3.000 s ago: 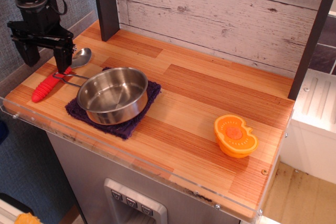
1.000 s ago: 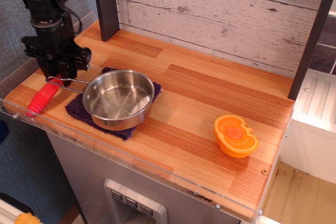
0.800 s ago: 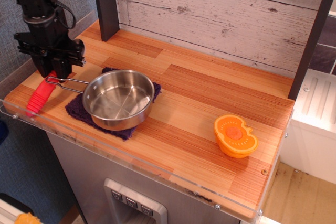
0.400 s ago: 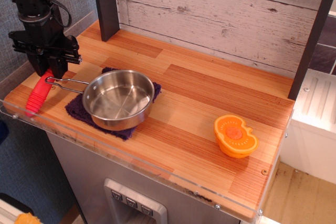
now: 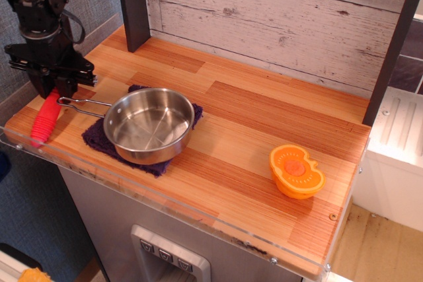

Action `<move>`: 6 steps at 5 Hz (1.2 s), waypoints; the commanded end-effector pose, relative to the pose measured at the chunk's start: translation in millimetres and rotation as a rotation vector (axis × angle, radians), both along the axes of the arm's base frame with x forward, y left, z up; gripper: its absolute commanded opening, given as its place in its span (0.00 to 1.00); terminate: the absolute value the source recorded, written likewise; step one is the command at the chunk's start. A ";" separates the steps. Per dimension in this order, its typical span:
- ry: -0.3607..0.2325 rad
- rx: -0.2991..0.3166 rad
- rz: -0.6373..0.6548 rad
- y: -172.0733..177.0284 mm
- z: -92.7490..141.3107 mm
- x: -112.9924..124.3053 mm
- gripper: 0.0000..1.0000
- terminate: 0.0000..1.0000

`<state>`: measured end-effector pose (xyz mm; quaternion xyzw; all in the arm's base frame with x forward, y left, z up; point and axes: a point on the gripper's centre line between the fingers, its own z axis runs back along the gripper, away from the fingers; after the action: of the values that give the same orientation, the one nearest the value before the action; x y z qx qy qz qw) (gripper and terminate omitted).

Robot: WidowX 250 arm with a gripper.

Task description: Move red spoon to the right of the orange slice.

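Observation:
The red spoon (image 5: 45, 121) hangs steeply at the far left of the wooden counter, its ribbed red handle pointing down toward the front-left corner. Its silver bowl is hidden behind the gripper. My black gripper (image 5: 54, 90) is shut on the upper end of the spoon's handle, just left of the pan's wire handle. The orange slice (image 5: 296, 171) lies cut face up near the counter's front right, far from the gripper.
A steel pan (image 5: 149, 123) sits on a purple cloth (image 5: 99, 139); its thin wire handle (image 5: 82, 102) points left, close to the gripper. A dark post (image 5: 134, 4) stands at the back left. A clear plastic lip (image 5: 132, 193) runs along the front edge.
The gripper came down and closed on the spoon, and the pan shifted a little. Over the last second the gripper has carried the spoon leftward, swinging the handle more upright.

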<state>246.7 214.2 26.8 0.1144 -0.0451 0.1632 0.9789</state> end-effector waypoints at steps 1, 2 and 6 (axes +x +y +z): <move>-0.108 0.107 0.113 23.4 80.3 -47.9 0.00 0.00; -0.181 0.097 0.144 34.3 107.1 -60.6 0.00 0.00; -0.336 -0.150 -0.250 -114.4 150.1 36.3 0.00 0.00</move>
<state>292.9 96.9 160.9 -0.0058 -0.1841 0.0567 0.9812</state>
